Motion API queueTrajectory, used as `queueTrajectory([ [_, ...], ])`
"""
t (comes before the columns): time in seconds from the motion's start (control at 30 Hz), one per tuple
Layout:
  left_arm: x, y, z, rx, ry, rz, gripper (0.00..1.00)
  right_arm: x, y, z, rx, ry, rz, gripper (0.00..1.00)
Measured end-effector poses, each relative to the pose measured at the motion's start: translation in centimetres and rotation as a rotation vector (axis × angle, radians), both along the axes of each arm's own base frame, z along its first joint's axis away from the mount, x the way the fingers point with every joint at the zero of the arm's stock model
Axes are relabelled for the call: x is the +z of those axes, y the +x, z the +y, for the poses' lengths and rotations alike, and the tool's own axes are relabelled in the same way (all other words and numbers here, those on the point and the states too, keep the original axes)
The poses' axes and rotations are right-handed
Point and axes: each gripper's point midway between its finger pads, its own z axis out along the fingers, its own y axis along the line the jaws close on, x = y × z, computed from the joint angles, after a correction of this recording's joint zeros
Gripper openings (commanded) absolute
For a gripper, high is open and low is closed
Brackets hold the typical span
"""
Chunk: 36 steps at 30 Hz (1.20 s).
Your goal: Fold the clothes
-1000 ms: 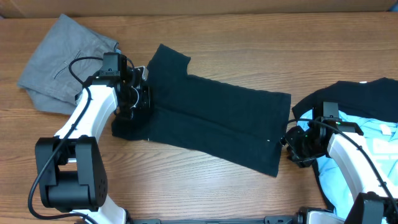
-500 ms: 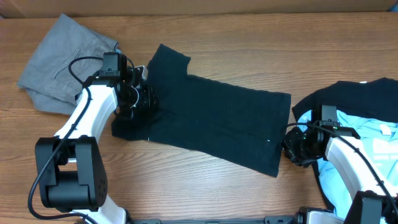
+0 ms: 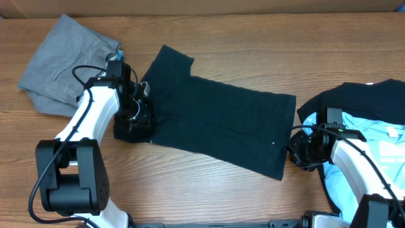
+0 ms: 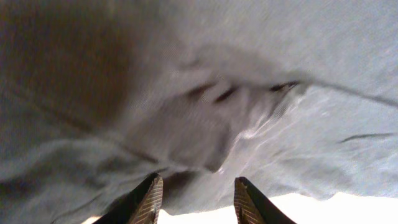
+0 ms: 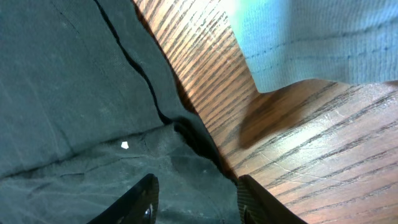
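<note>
Two arms are down on the tabletop (image 3: 209, 190), both working at the dark navy T-shirt (image 3: 221, 123).

Right gripper (image 5: 196, 190): fingers spread, clamped on nothing. The tips sit over the shirt's near-right hem corner, with dark cloth under and between them and bare wood just beside. There's a small white mark (image 5: 125, 145) on the cloth just ahead of the tips.

Left gripper (image 4: 198, 190): fingers apart too, with a bunched fold of fabric right in front of the tips. Can't tell if any cloth sits between them. Overhead puts it on the shirt's left end at the near sleeve, which is crumpled under it.

The shirt is spread flat on a diagonal across the mid-tabletop, sleeves to the left and hem to the right. The far sleeve lies flat, pointing away.

Right of the hem, past a strip of bare wood, is a light blue T-shirt (image 3: 389, 152) with a black garment (image 3: 367, 95) over its far side. The right arm lies across that pile.

Far-left corner: grey garment (image 3: 63, 63), loosely folded, not touching the navy shirt.
</note>
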Motion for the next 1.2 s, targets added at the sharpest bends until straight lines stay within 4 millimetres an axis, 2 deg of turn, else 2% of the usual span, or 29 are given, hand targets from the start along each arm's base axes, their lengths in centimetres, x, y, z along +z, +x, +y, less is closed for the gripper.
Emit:
queueTrajectory([
  [0.17,-0.1,-1.9,0.5,-0.007,0.031,0.076,0.1,0.0,0.0,0.0,0.0,0.0,0.001,0.45],
  [0.23,-0.2,-2.3,0.8,-0.012,0.048,0.093,0.04,0.0,-0.1,0.0,0.0,0.0,0.004,0.44],
  [0.37,-0.6,-1.4,1.8,-0.017,0.105,0.052,0.04,0.0,-0.1,0.0,0.0,0.0,0.003,0.44],
  [0.5,-1.9,-0.5,2.2,-0.013,0.131,-0.006,0.04,0.0,0.0,0.0,0.0,0.0,0.001,0.45],
  [0.63,-3.0,0.9,2.2,-0.006,0.132,-0.086,0.04,0.0,0.0,0.0,0.0,0.0,0.0,0.45],
  [0.73,-3.0,2.3,1.8,0.004,0.108,-0.152,0.04,0.0,0.0,0.0,0.0,0.0,0.0,0.45],
  [0.87,-1.9,4.8,-0.2,0.042,-0.019,-0.246,0.04,0.0,0.0,0.0,0.0,0.0,0.001,0.45],
  [1.07,3.1,10.2,-3.1,0.057,-0.187,-0.44,0.1,0.0,-0.1,0.0,0.0,0.0,0.003,0.45],
  [1.13,4.0,10.6,-3.4,0.058,-0.204,-0.449,0.1,0.0,-0.1,0.0,0.0,0.0,0.004,0.45],
  [1.2,3.7,9.7,-3.4,0.061,-0.202,-0.401,0.09,0.0,-0.1,0.0,0.001,0.001,0.005,0.46],
])
